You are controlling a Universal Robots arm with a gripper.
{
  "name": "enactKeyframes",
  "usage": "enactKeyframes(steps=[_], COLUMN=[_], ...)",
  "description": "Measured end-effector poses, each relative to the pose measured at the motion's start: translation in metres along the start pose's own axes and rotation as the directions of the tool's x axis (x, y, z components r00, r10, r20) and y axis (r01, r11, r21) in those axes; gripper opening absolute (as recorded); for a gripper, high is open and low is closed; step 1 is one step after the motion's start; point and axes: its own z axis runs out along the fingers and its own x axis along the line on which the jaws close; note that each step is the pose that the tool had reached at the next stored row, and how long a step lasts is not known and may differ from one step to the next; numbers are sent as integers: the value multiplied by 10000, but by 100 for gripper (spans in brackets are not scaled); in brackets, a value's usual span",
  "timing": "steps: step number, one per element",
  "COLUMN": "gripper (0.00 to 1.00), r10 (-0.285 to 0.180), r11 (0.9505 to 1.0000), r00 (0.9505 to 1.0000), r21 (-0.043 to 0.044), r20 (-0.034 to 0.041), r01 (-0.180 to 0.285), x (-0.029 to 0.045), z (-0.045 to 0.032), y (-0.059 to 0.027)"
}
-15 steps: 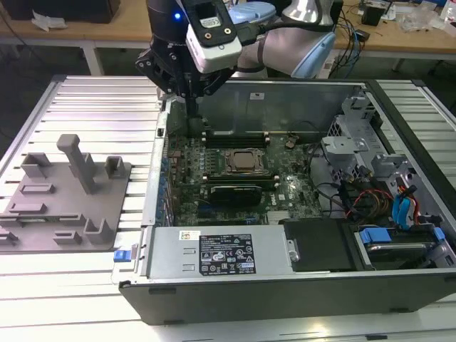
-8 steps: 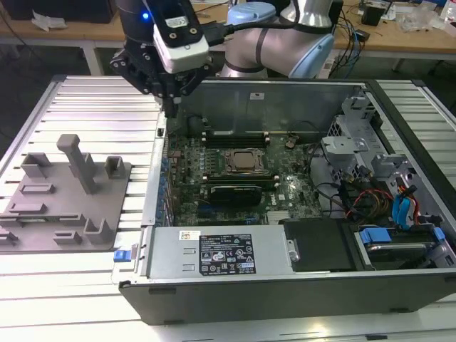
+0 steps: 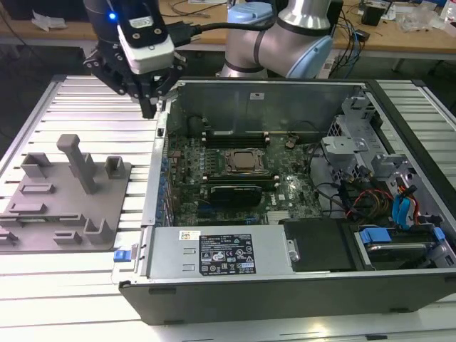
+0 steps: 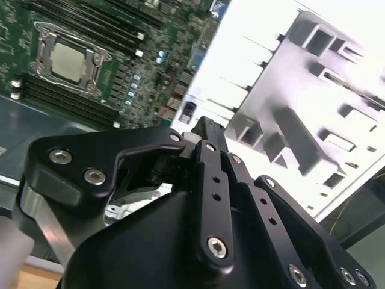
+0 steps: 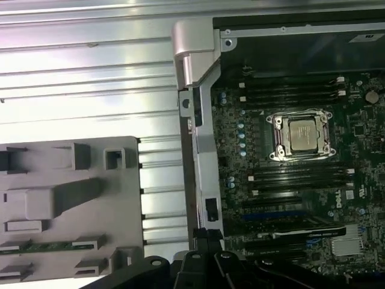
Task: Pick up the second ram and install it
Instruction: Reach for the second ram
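empty gripper, fingers pressed together, hangs at the open computer case wall; second ram lies in grey holder.

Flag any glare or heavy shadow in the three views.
Second wrist view: the slotted table beside the grey fixture tray is blown out to white. First wrist view: table slats show mild sheen, the motherboard is evenly lit. Exterior view: the computer case interior is darker than the table; a blue light glows near the top edge.
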Motion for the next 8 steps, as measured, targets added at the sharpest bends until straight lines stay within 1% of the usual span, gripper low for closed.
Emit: enactKeyframes(steps=[1, 2, 3, 4, 5, 6, 8], gripper=[8, 8, 8, 8, 8, 8, 8], r10=[0, 1, 3, 1, 1, 3, 3], r11=[10000, 10000, 10000, 10000, 10000, 10000, 10000], r00=[10000, 10000, 10000, 10000, 10000, 10000, 10000], r21=[-1, -1, -1, -1, 0, -1, 0], r20=[0, 1, 1, 1, 0, 1, 1], r01=[0, -1, -3, -1, -1, -3, -3], x=[28, 85, 159, 206, 237, 291, 424], z=[1, 3, 4, 5, 5, 6, 6], y=[-2, -7, -12, -16, -19, -23, -33])
